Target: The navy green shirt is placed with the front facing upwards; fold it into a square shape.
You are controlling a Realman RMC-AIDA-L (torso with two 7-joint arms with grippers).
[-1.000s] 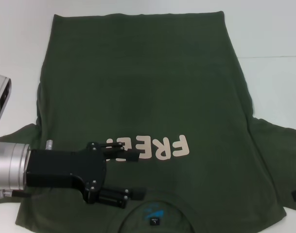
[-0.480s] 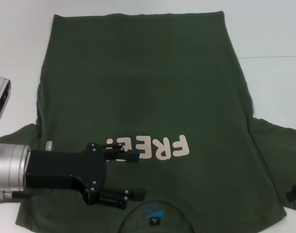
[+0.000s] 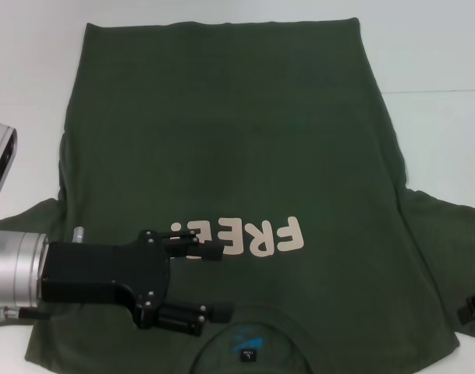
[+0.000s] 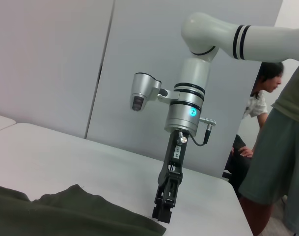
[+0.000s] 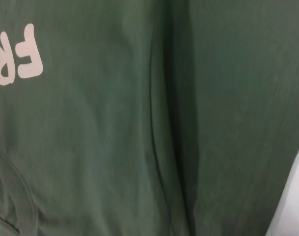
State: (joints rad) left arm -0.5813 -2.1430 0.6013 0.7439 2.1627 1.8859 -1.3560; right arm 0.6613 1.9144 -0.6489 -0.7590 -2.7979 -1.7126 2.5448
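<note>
Here, the navy green shirt (image 3: 229,156) lies flat on the white table (image 3: 440,70), front side up. Its long way runs from me to the far side, with the collar (image 3: 249,343) close to me and the bottom hem far away. The cream letters (image 3: 245,236) read upside down from my head. My left gripper (image 3: 210,280) is well above the shirt, beside the collar, with its two fingers wide apart and nothing in them. It covers some of the letters. My right gripper (image 4: 161,214) points down at a slant at the table edge, by the right sleeve (image 3: 448,257). I cannot tell if its fingers are apart or together. In the head view it is cut off. The near part of the collar is cut off too.
</note>
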